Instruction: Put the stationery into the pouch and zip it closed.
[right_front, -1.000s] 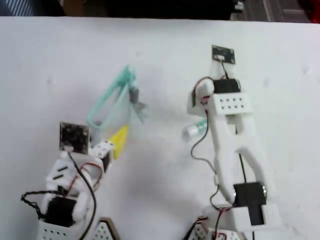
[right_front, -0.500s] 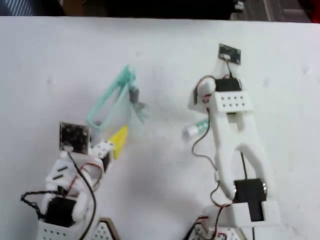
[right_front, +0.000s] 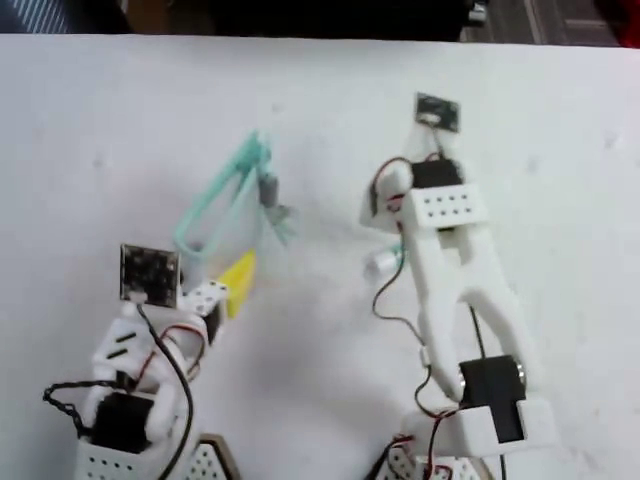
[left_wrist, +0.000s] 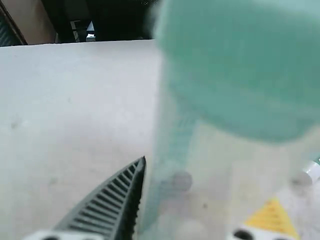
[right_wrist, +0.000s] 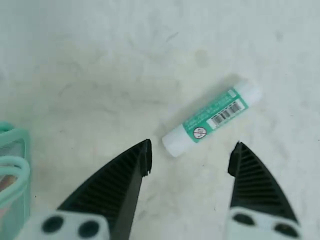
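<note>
A clear pouch (right_front: 232, 200) with teal trim lies left of centre, its mouth held up. My left gripper (right_front: 213, 296) is at its near end, shut on the pouch's edge (left_wrist: 170, 165), which fills the space beside the ribbed finger (left_wrist: 112, 202). A yellow piece (right_front: 238, 270) shows through the clear wall (left_wrist: 272, 217). A white and green glue stick (right_wrist: 212, 117) lies flat on the table (right_front: 383, 262). My right gripper (right_wrist: 191, 146) hovers open over it, the stick just beyond the fingertips and not touched.
The right arm (right_front: 455, 270) stretches over the table's right half, with loose wires beside it. The teal pouch edge (right_wrist: 11, 167) is off to the side of the right gripper. The white table's far edge (right_front: 320, 36) is at the back.
The right arm has swung a little to the left, toward the glue stick. The left arm, the pouch and the glue stick have stayed in place.
</note>
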